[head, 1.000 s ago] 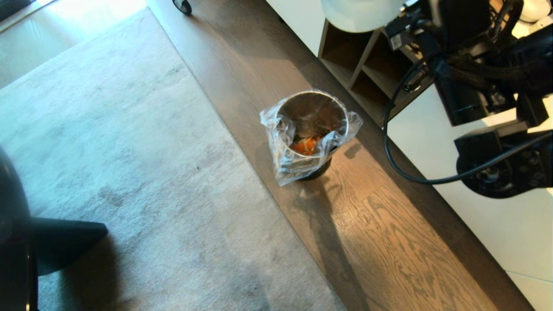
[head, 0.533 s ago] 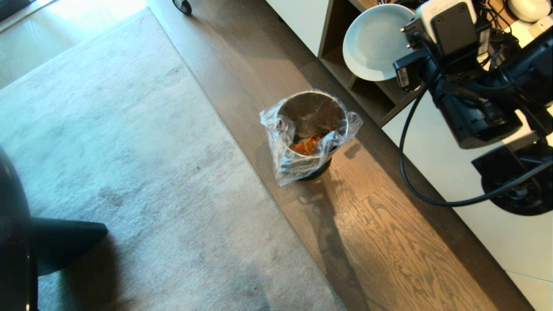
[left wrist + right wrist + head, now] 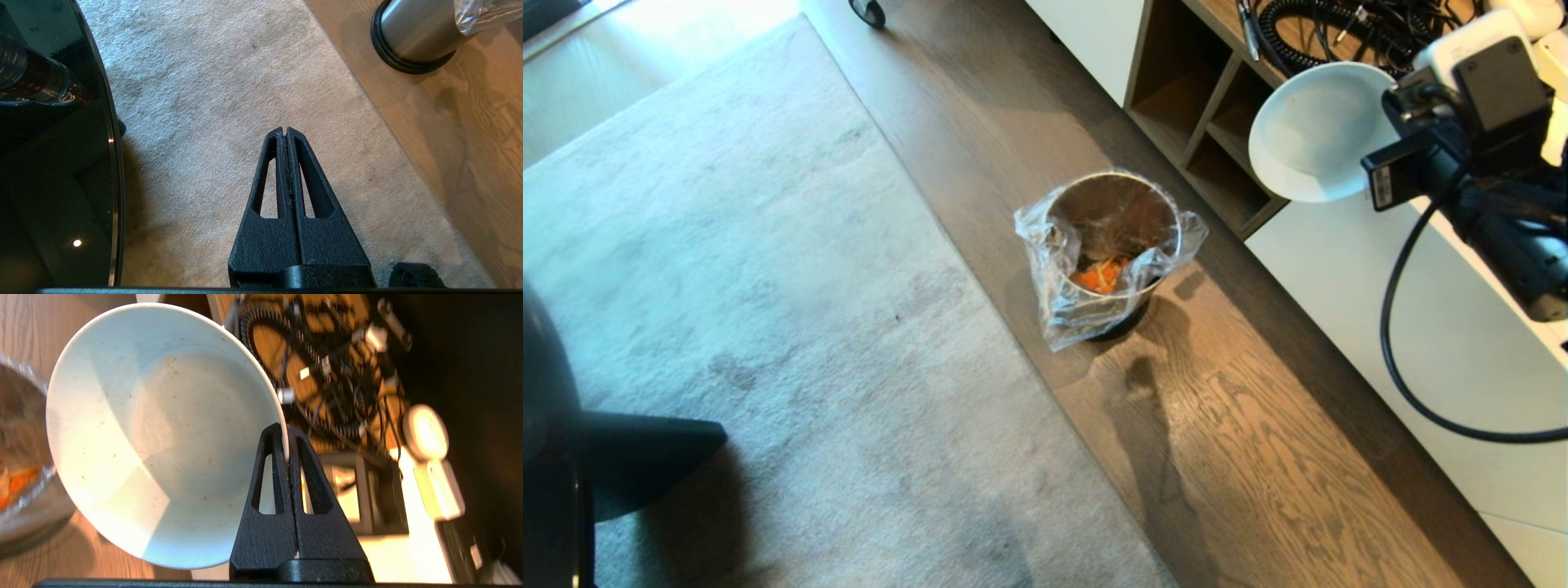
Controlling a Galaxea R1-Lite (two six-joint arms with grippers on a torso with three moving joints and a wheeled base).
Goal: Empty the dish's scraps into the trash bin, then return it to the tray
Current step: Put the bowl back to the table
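Note:
The dish, a white bowl, is held up at the right, above the white cabinet, its rim pinched by my right gripper, which is shut on it. The dish holds only tiny crumbs. The trash bin, silver with a clear bag over its rim, stands on the wood floor to the dish's lower left. The scraps, orange and pale bits, lie inside it. My left gripper hangs shut and empty over the carpet, near the bin's base. The tray is out of view.
A white cabinet with open wooden cubbies and coiled cables runs along the right. The black round table and its foot are at the left. Grey carpet covers the left floor.
My right arm has carried the dish to the right and down in the head view, away from the bin, turning its inside into view. The bin and scraps stay put.

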